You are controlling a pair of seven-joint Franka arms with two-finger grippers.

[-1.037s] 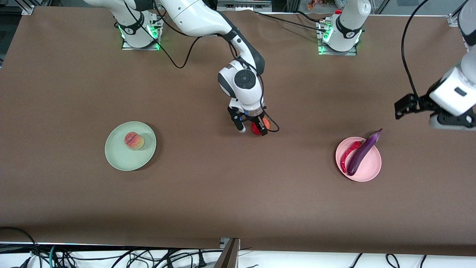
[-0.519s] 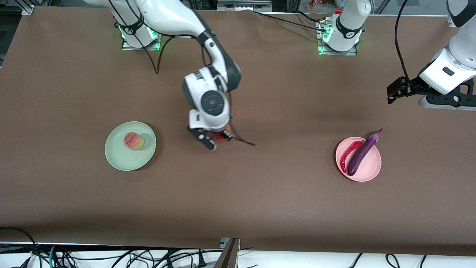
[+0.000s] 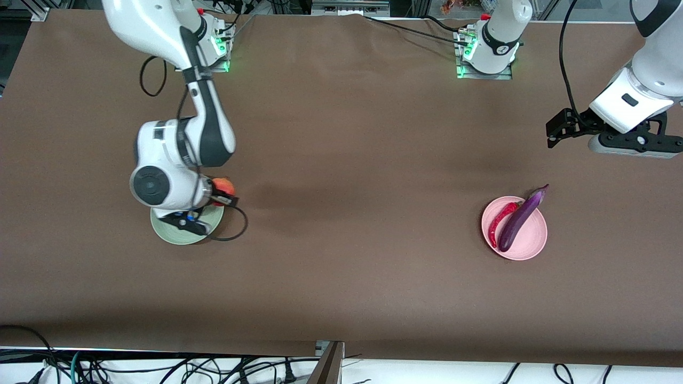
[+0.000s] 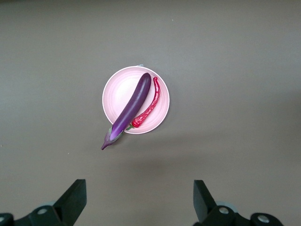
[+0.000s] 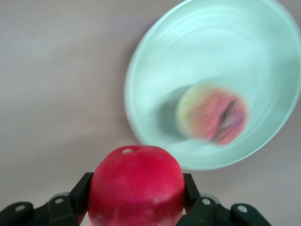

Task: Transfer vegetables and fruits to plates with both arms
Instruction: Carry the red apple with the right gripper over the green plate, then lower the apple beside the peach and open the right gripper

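Observation:
My right gripper (image 3: 220, 194) is shut on the bright red fruit (image 3: 224, 187) and holds it over the edge of the pale green plate (image 3: 173, 235). In the right wrist view the red fruit (image 5: 136, 181) sits between the fingers of the right gripper (image 5: 137, 190). The yellowish-pink peach (image 5: 211, 113) lies in the green plate (image 5: 207, 42); the arm hides the peach in the front view. The purple eggplant (image 3: 517, 218) and the red chili (image 3: 500, 218) lie on the pink plate (image 3: 535, 237). My left gripper (image 3: 555, 132) is open and empty, up over the table at the left arm's end.
The left wrist view looks down on the pink plate (image 4: 117, 89) with the eggplant (image 4: 131, 106) and chili (image 4: 149, 106), between the spread fingers of the left gripper (image 4: 139, 197). Brown cloth covers the table (image 3: 341, 256). Cables hang below its near edge.
My right arm has carried the red fruit from the middle of the table over to the green plate. My left gripper has moved slightly away from the pink plate.

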